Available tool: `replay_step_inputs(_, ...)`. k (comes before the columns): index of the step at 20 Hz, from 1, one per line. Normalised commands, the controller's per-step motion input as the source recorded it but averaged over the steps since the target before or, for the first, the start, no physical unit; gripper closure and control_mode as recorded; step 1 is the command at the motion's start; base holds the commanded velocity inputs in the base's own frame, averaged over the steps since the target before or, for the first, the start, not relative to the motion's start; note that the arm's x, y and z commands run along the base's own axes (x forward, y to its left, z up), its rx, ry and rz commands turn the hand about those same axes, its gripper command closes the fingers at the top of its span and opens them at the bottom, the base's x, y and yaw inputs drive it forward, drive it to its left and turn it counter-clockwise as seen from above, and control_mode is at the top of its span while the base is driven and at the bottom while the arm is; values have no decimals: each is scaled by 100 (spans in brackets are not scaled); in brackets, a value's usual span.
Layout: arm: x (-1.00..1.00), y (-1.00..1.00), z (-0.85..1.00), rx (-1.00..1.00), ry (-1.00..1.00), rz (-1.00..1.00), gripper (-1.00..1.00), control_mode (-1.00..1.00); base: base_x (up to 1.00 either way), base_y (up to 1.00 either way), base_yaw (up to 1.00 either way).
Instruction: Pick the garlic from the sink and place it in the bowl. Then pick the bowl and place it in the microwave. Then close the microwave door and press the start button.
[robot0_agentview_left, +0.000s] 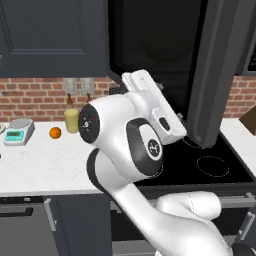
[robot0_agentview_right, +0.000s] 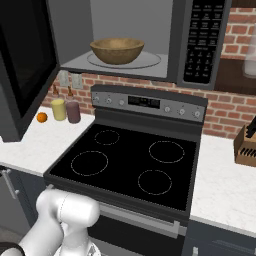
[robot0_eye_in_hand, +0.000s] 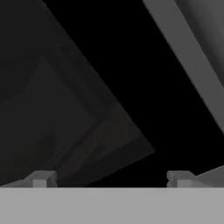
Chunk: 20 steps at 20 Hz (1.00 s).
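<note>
The tan wooden bowl (robot0_agentview_right: 117, 50) stands on the glass plate inside the open microwave (robot0_agentview_right: 150, 25) above the stove. The garlic is hidden; I cannot tell whether it lies in the bowl. The sink is out of view. The microwave door (robot0_agentview_right: 24, 70) hangs swung open to the left, and in the left base view it is a tall dark panel (robot0_agentview_left: 215, 75). My white hand (robot0_agentview_left: 152, 102) is raised just left of that door, pointing toward it. In the hand view my gripper (robot0_eye_in_hand: 110, 180) is open with nothing between its fingertips (robot0_eye_in_hand: 41, 179), close to the door's dark face and grey frame (robot0_eye_in_hand: 183, 57).
Below the microwave is a black stove (robot0_agentview_right: 125, 160) with several burners. A small orange (robot0_agentview_left: 55, 132), a yellow jar (robot0_agentview_left: 71, 120) and a kitchen scale (robot0_agentview_left: 18, 131) sit on the white counter to the left. A knife block (robot0_agentview_right: 246, 145) stands at the right. The microwave's button panel (robot0_agentview_right: 202, 40) is on its right side.
</note>
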Motion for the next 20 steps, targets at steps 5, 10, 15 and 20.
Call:
replay_step_inputs(5,0,-73,20,30,-7,17,-100,-100,0,0,0)
replay_step_inputs(10,19,-49,2,21,-11,15,-100,-100,0,0,0)
replay_step_inputs(15,45,-14,0,16,-6,7,-100,-100,0,0,0)
replay_step_inputs(20,55,-2,0,15,0,5,-100,-100,0,0,0)
